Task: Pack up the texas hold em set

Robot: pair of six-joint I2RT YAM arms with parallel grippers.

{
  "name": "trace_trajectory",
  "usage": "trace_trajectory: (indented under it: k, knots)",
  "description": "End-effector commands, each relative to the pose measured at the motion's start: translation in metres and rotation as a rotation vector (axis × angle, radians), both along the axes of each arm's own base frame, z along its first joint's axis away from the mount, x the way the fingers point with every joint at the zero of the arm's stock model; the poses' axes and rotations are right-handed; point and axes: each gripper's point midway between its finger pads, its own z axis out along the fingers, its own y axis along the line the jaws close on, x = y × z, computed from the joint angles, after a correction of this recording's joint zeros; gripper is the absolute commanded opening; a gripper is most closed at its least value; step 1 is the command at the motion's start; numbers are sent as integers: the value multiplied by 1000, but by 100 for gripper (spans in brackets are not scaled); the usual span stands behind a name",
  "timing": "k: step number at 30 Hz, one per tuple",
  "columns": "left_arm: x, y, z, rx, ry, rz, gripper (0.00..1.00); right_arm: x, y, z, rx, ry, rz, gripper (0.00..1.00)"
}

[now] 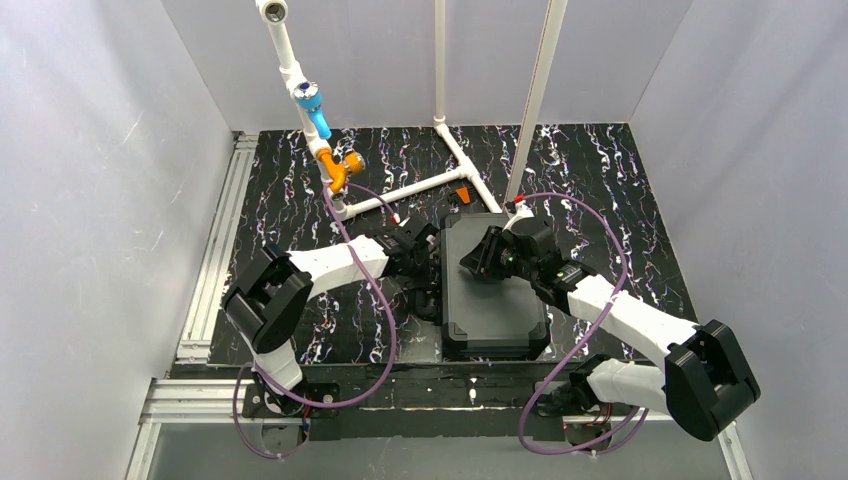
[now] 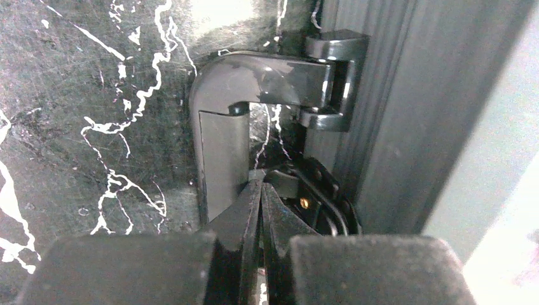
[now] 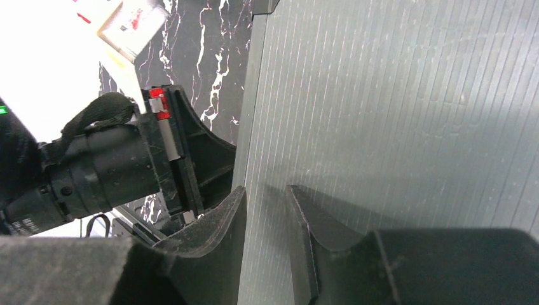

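The black poker-set case [image 1: 495,300] lies closed and flat on the marbled table. My left gripper [image 1: 432,262] is at the case's left side, shut, with its tips [image 2: 262,187] beside the black hinged handle [image 2: 254,76] on the ribbed case wall [image 2: 381,127]. I see nothing held between its fingers. My right gripper [image 1: 472,262] is over the far left part of the lid [image 3: 394,95]. Its fingers [image 3: 266,197] stand a little apart just above the ribbed lid, close to its left edge. Chips and cards are out of view.
A white pipe frame [image 1: 440,180] with blue [image 1: 312,105] and orange [image 1: 340,170] fittings stands behind the case. A small orange piece [image 1: 462,195] lies by the pipe. An aluminium rail [image 1: 215,250] runs along the left edge. My left arm's wrist [image 3: 95,171] shows beside the case.
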Motion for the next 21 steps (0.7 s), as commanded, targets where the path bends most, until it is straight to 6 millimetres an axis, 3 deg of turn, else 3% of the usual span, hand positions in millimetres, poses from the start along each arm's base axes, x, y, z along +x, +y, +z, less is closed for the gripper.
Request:
trace_trajectory:
  k: [1, 9, 21]
  knots:
    - [6, -1, -2, 12, 1, -4, 0, -82, -75, -111, -406, 391, 17, 39]
    - [3, -7, -21, -1, 39, -9, 0, -84, -76, -112, -411, 394, 21, 39]
    - [-6, -12, -33, -18, 84, -14, 0, -83, -76, -114, -413, 392, 25, 39]
